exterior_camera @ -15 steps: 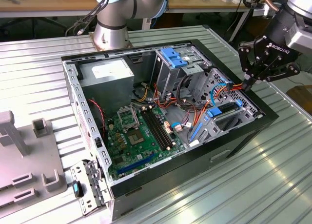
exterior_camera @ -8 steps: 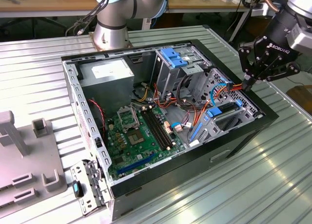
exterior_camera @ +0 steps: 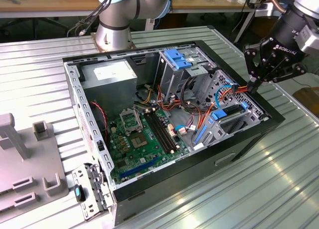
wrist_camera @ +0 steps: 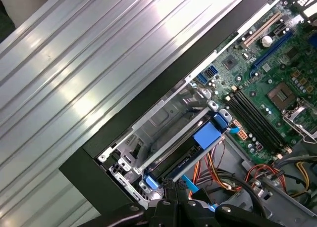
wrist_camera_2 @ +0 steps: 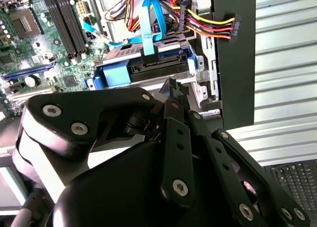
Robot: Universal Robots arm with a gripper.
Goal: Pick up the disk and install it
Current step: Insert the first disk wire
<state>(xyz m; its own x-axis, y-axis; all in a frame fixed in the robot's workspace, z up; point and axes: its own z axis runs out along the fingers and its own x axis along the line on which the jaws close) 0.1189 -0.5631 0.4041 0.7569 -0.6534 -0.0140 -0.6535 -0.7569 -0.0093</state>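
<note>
Ribbed silver metal makes up the table [exterior_camera: 279, 189], and a wooden bench [exterior_camera: 50, 2] stands behind it at twelve o'clock in the exterior view. A black computer case [exterior_camera: 234, 156] lies on its side with the open side up. I think this lets the arm reach in from above. The disk [exterior_camera: 230, 113] in its blue frame stands on its edge in a metal bay at three o'clock inside the case, and it looks pushed in. A blue cable [wrist_camera_2: 148, 24] runs to it. The gripper [exterior_camera: 253, 83] hangs just above the case wall at two o'clock, with its fingers pressed together on nothing.
</note>
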